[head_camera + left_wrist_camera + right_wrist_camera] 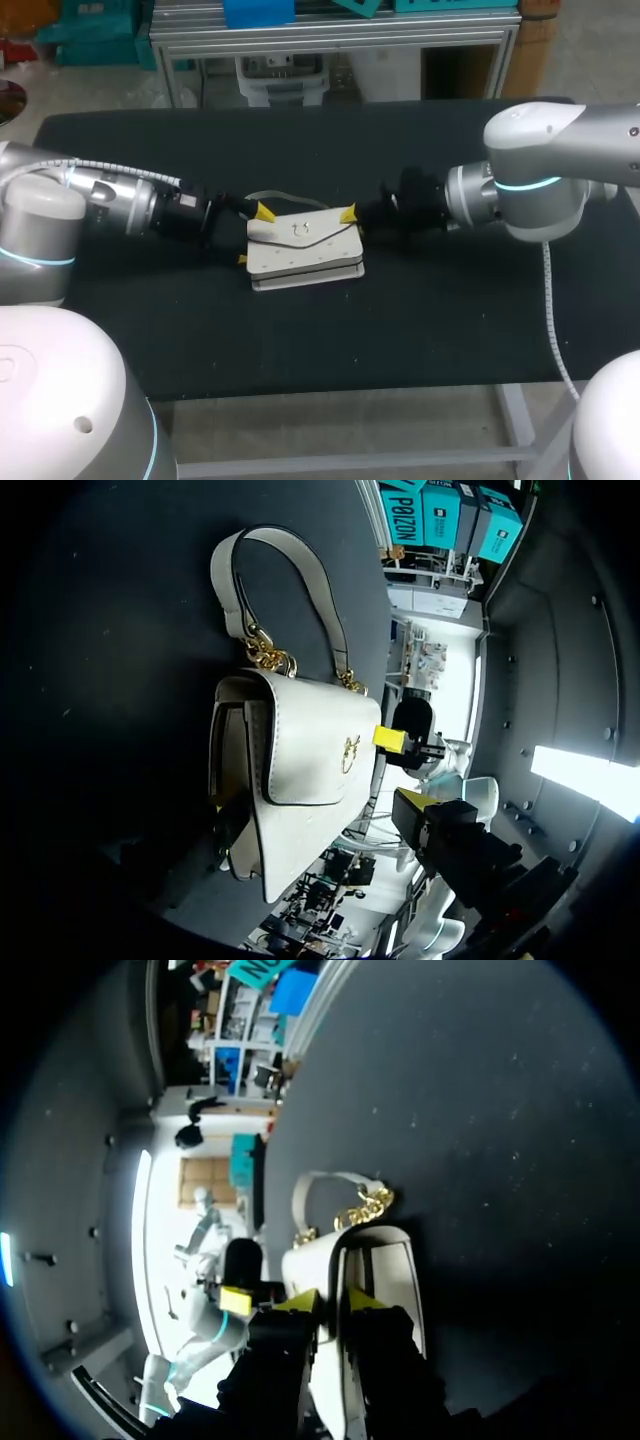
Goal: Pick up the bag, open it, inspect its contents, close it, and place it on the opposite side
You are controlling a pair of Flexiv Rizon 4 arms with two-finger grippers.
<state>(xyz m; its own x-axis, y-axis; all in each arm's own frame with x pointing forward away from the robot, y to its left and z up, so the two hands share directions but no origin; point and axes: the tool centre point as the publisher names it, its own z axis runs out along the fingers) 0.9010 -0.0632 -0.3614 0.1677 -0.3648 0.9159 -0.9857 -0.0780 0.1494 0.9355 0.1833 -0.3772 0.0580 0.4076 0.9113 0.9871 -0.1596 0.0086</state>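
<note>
Between the right end effector's [332,1302] nearly closed yellow tips sits a white edge of the handbag [305,245], so it is pinching the bag's right end. Outward from there the bag appears to lie flat on the tabletop [450,320]. Its long axis runs straight toward the left end effector [253,236] at the opposite end; that one is open and not gripping. Both are equally near. The flap [310,740] looks shut, and the handle [225,580] lies on the bag's far side from me. Letting go of the bag's right end likely comes next. No writing is legible on the bag, only a gold emblem [350,753].
</note>
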